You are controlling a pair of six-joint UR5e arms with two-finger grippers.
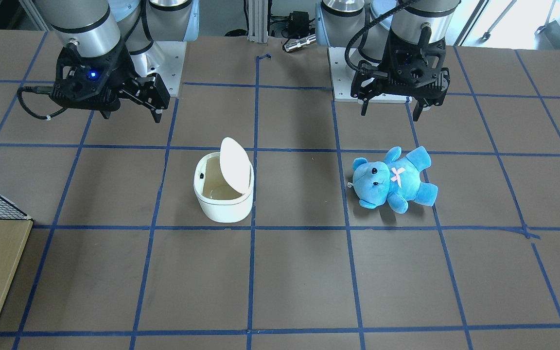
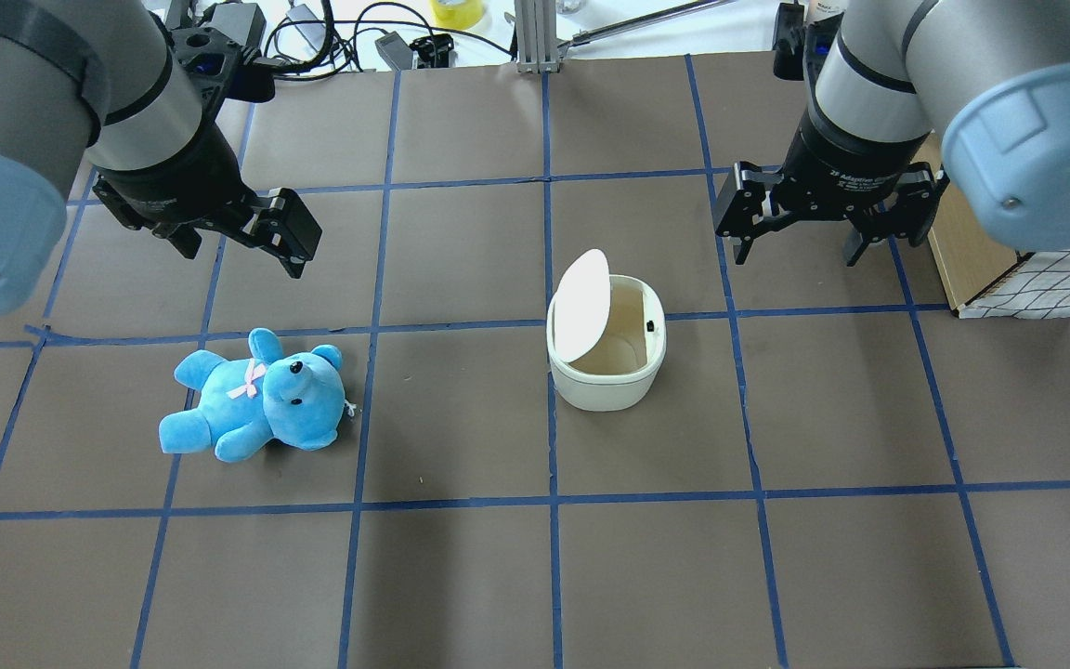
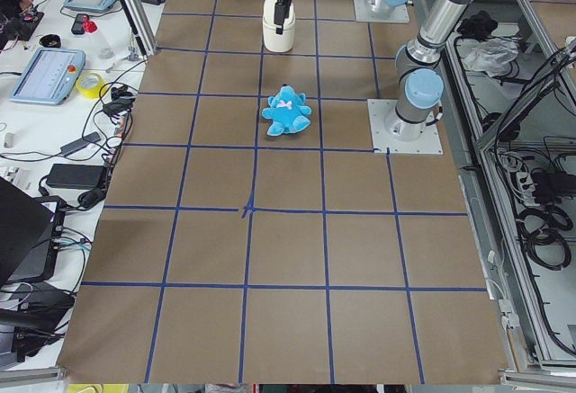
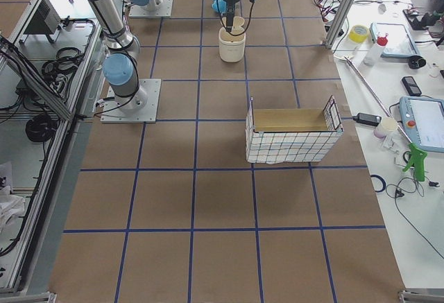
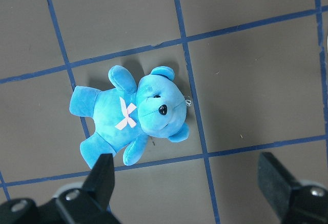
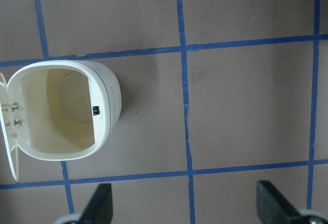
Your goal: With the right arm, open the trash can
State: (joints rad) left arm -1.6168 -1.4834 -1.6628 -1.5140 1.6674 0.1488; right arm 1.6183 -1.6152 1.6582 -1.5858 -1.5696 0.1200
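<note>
The right gripper [image 2: 800, 255] hangs at the upper right of the overhead view, jaws spread wide and gripping nothing. It sits apart from the trash can [image 2: 605, 383] at centre, likely to leave its lid [image 2: 581, 307] room. The lid stands tipped up, so the job looks done. At upper left, the left gripper [image 2: 242, 255] is spread and empty beyond the blue teddy bear [image 2: 256, 404].

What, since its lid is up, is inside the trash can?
The trash can shows only bare cream walls and bottom; the raised lid covers one edge.
</note>
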